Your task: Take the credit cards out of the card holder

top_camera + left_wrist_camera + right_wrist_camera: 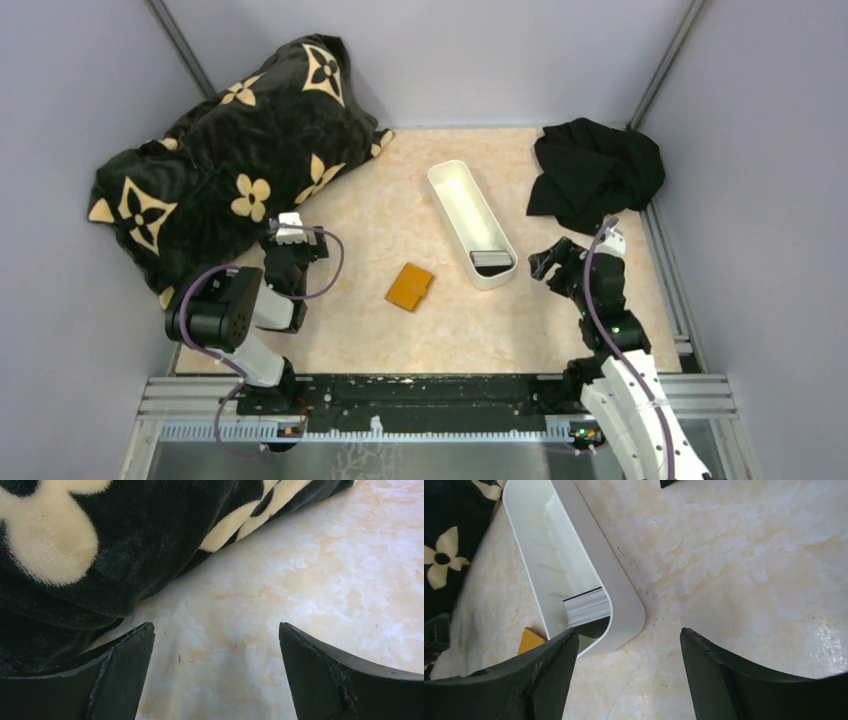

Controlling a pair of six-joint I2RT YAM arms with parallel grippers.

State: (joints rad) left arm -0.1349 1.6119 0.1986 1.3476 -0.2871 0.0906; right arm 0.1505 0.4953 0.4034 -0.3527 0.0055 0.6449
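Note:
The orange-tan card holder (pixel 410 287) lies folded shut on the marble table between the two arms; a corner of it shows in the right wrist view (pixel 531 640). A stack of dark cards (pixel 492 262) lies in the near end of the long white tray (pixel 455 195), and the right wrist view shows it with white edges (pixel 586 606). My right gripper (pixel 548 262) is open and empty just right of the tray's near end (pixel 629 631). My left gripper (pixel 290 242) is open and empty over bare table beside the blanket (pixel 216 626), left of the card holder.
A black blanket with cream flowers (pixel 230 170) fills the back left and reaches the left gripper (pixel 100 555). A crumpled black cloth (pixel 595 170) lies at the back right. Grey walls close in three sides of the table.

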